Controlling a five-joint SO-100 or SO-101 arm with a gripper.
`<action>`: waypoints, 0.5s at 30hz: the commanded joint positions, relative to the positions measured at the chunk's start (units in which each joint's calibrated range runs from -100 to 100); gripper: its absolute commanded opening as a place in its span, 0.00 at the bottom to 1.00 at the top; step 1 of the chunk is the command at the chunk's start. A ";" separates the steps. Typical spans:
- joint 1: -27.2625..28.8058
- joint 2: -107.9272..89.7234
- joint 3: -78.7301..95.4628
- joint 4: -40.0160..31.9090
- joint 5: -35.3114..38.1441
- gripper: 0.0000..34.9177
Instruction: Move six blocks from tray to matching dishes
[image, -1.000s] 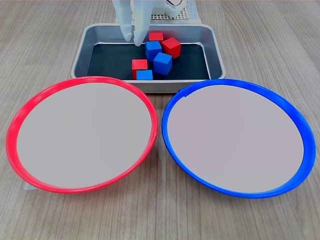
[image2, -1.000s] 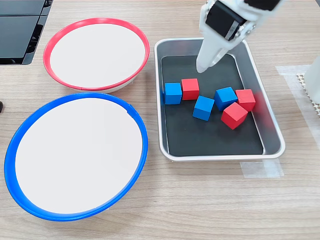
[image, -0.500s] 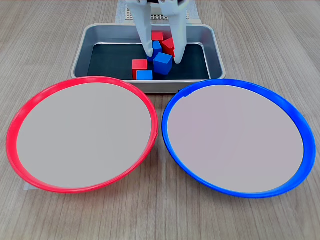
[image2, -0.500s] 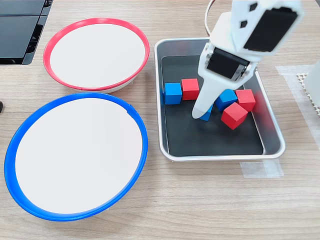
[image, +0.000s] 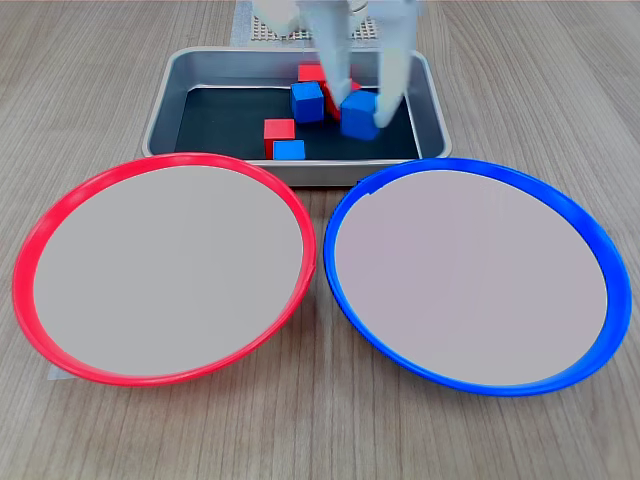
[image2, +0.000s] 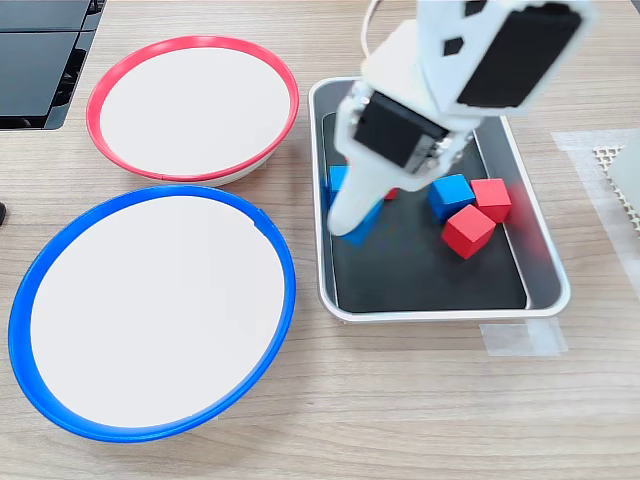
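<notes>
My gripper (image: 360, 110) (image2: 352, 222) is shut on a blue block (image: 358, 115) (image2: 366, 217), held just above the floor of the silver tray (image: 165, 105) (image2: 545, 270). Five other blocks lie in the tray. A red block (image: 279, 128) and a blue block (image: 289, 150) sit together by one wall. Another blue block (image: 307, 100) (image2: 451, 195) has two red blocks (image2: 491, 197) (image2: 467, 230) beside it. The red-rimmed dish (image: 30, 240) (image2: 95, 95) and blue-rimmed dish (image: 598, 250) (image2: 284, 280) stand beside the tray, with nothing in them.
Black equipment (image2: 40, 50) lies at the second exterior view's top left. Clear tape (image2: 520, 340) holds the tray's corner to the wooden table. A white mesh base (image2: 622, 170) sits at the second exterior view's right edge.
The gripper came down open around a blue block, shut on it, and has carried it across the tray toward the wall by the blue-rimmed dish.
</notes>
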 joint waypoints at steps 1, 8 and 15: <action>-3.46 10.87 -26.25 -0.32 -8.94 0.01; -5.63 28.10 -36.45 -14.02 -9.77 0.14; -4.31 23.75 -31.17 -10.97 -3.91 0.57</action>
